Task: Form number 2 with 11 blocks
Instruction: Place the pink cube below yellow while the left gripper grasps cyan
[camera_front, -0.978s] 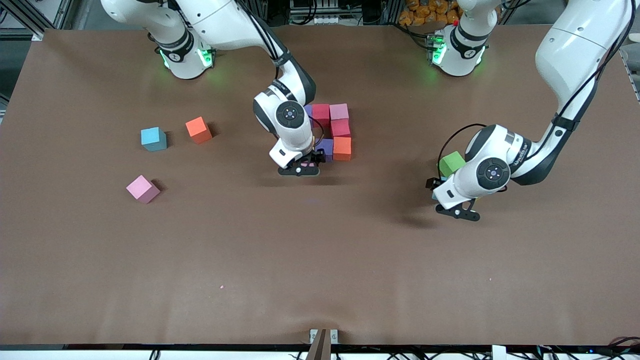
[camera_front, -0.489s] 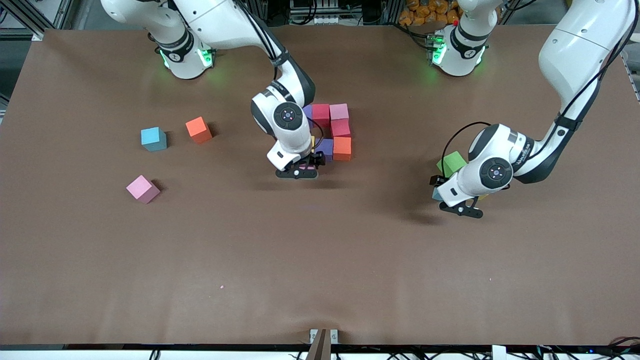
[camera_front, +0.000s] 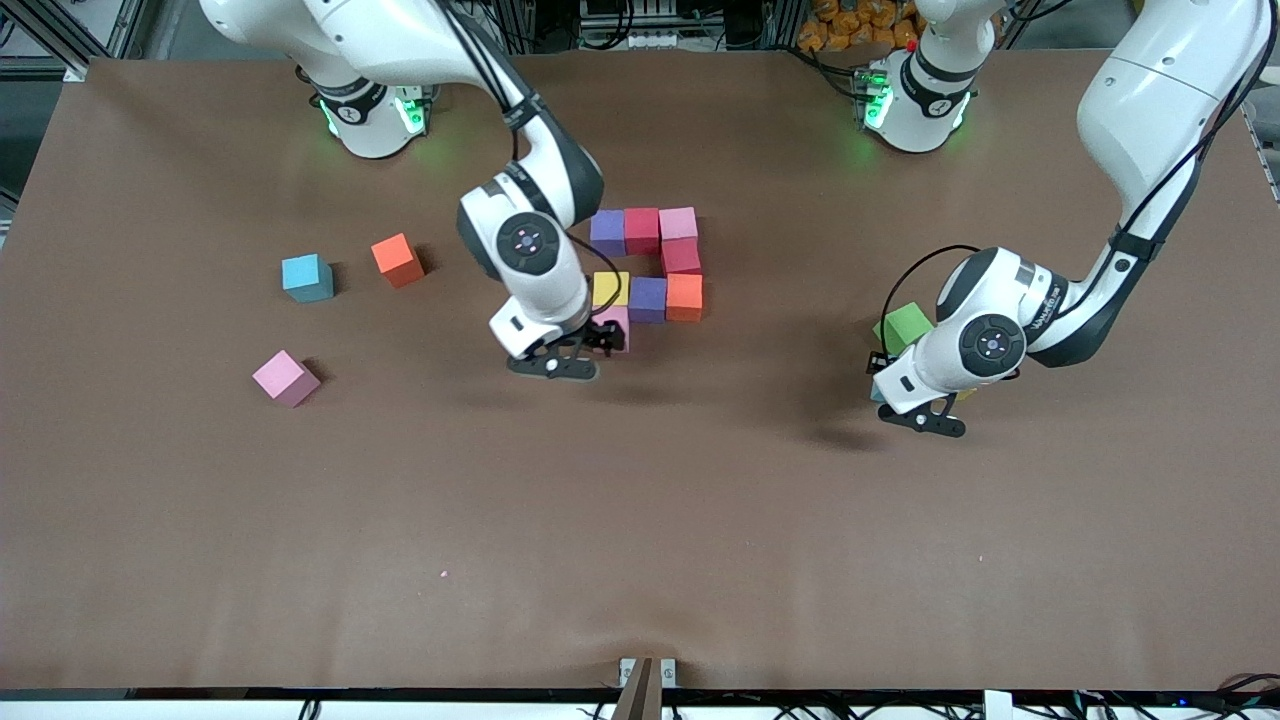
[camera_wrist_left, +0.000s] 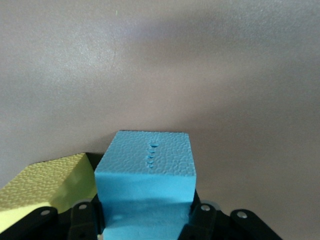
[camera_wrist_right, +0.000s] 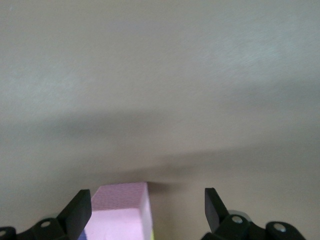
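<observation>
Part of the number 2 lies mid-table: purple (camera_front: 607, 232), red (camera_front: 641, 230) and pink (camera_front: 678, 223) blocks in a row, then red (camera_front: 681, 257), orange (camera_front: 684, 297), purple (camera_front: 648, 299), yellow (camera_front: 610, 289) and pink (camera_front: 612, 326). My right gripper (camera_front: 588, 342) is open beside that last pink block (camera_wrist_right: 122, 210), which rests on the table near one finger. My left gripper (camera_front: 882, 385) is closing on a light blue block (camera_wrist_left: 145, 160), low over the table next to a yellow block (camera_wrist_left: 45, 185).
A green cube (camera_front: 905, 325) sits close to the left gripper. Toward the right arm's end lie three loose cubes: light blue (camera_front: 307, 278), orange (camera_front: 397, 260) and pink (camera_front: 285, 378). The brown table (camera_front: 640, 520) is bare nearer the front camera.
The right gripper has drawn away from the digit toward the right arm's end, uncovering the yellow, purple and pink blocks. The left gripper has begun closing on the light blue block.
</observation>
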